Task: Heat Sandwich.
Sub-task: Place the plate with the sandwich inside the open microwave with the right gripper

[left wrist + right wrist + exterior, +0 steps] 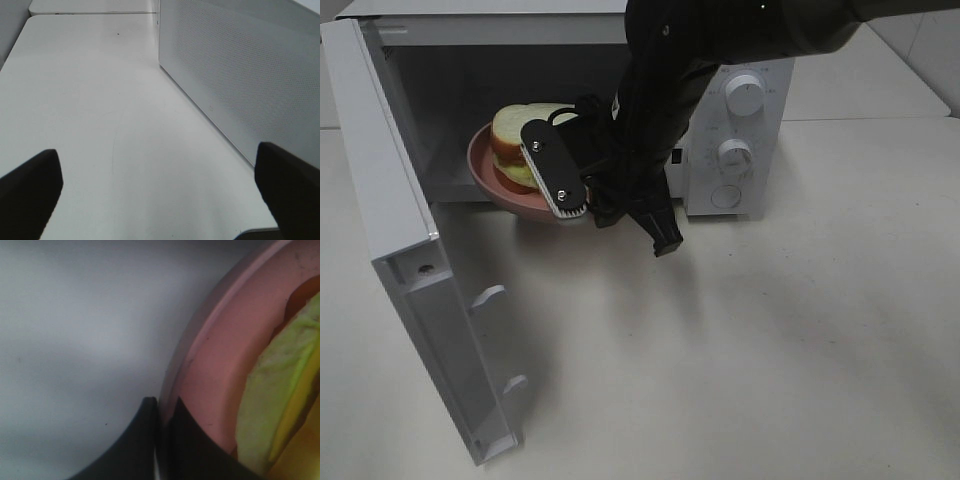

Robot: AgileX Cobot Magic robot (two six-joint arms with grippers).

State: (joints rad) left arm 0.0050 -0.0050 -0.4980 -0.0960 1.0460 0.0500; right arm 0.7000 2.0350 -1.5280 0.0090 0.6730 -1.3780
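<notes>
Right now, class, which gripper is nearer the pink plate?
Right. The right gripper is shut on the plate rim at the open microwave. The left gripper hangs open over the table beside the microwave's outer wall, with the plate outside its view.

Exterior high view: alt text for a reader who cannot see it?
The right gripper clamps the rim of a pink plate carrying a sandwich at the mouth of a white microwave, whose door stands open, on a white table.
</notes>
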